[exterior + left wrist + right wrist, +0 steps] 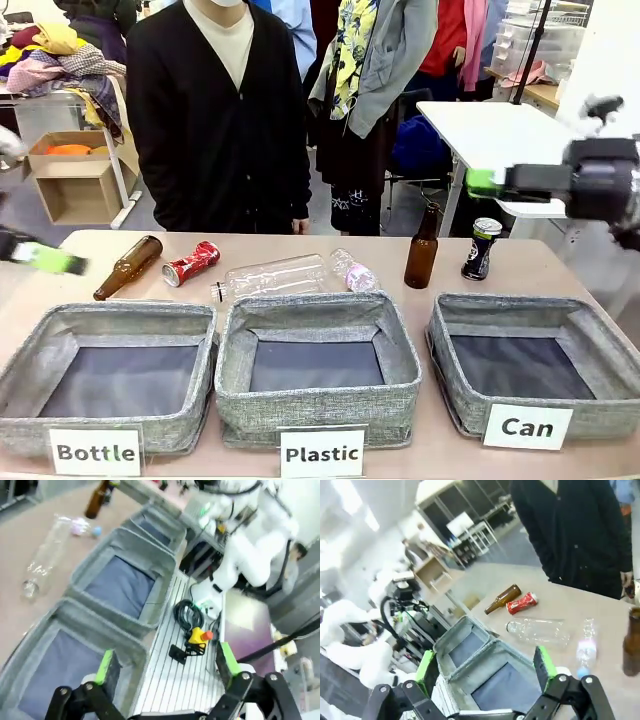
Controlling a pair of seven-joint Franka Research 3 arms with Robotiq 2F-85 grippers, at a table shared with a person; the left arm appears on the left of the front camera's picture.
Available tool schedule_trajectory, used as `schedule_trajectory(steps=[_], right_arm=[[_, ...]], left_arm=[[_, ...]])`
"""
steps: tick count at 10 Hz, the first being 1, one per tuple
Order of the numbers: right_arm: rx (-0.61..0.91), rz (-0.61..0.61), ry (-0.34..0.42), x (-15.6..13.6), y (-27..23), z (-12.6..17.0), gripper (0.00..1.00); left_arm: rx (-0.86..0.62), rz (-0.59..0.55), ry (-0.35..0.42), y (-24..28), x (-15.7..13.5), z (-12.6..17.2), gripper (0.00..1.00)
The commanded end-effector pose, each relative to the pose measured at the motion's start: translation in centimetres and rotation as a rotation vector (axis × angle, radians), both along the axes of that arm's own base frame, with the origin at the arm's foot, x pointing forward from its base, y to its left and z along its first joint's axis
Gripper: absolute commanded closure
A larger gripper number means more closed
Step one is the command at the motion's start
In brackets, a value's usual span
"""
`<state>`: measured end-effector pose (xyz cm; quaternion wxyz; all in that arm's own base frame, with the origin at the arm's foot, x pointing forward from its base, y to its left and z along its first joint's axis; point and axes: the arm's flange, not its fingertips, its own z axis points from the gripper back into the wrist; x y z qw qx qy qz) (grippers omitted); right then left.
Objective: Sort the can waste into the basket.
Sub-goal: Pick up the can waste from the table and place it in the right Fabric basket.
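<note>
The crushed red can (190, 263) lies at the back left of the table, between a lying brown bottle and a clear bottle; the right wrist view shows this red can (521, 603) too. The black can (481, 248) stands upright at the back right, just behind the "Can" basket (527, 427), whose dark floor is bare. My right gripper (482, 182) hovers high above the table, nearer the front than the black can, fingers pointing left. In its wrist view the right gripper (485, 665) is open and holds nothing. My left gripper (50, 260) is blurred at the far left edge; its wrist view shows the left gripper (166, 665) open and holding nothing.
A lying brown bottle (128, 267), an upright brown bottle (421, 248), a long clear bottle (270, 277) and a crumpled clear bottle (355, 271) line the back. The "Bottle" basket (95, 452) and "Plastic" basket (322, 453) stand in front. A person (220, 110) stands at the far side.
</note>
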<state>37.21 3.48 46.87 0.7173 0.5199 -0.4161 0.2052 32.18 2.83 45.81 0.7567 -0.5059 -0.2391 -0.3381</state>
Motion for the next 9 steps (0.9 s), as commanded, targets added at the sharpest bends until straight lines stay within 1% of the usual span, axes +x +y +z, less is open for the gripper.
schedule_trajectory(steps=[1, 2, 3, 4, 5, 6, 7, 9], right_arm=[[0.021, 0.026, 0.081, -13.1, -4.2, -12.5, 0.00], [0.072, 0.007, 0.192, -14.2, -5.7, -15.0, 0.00], [0.128, -0.021, 0.292, -14.8, -6.4, -16.7, 0.00], [0.156, -0.008, 0.347, -15.7, -6.8, -17.5, 0.00], [0.162, -0.005, 0.367, -16.6, -7.2, -17.5, 0.00], [0.078, -0.073, 0.341, -17.5, -7.5, -16.7, 0.00], [0.218, -0.022, 0.379, -2.8, -13.0, -16.8, 0.00], [0.218, -0.022, 0.379, -2.8, -13.0, -16.8, 0.00]], left_arm=[[-0.180, 0.127, 0.099, 6.5, 2.0, -4.1, 0.00], [-0.268, 0.204, 0.129, 7.0, 1.9, -5.6, 0.00], [-0.306, 0.289, 0.168, 8.2, 1.8, -6.9, 0.00], [-0.339, 0.323, 0.178, 9.5, 1.7, -8.1, 0.00], [-0.370, 0.366, 0.190, 8.7, 1.3, -8.4, 0.00], [-0.307, 0.310, 0.189, 10.3, 0.2, -8.0, 0.00], [-0.307, 0.310, 0.189, 10.3, 0.2, -8.0, 0.00], [-0.307, 0.310, 0.189, 10.3, 0.2, -8.0, 0.00]])
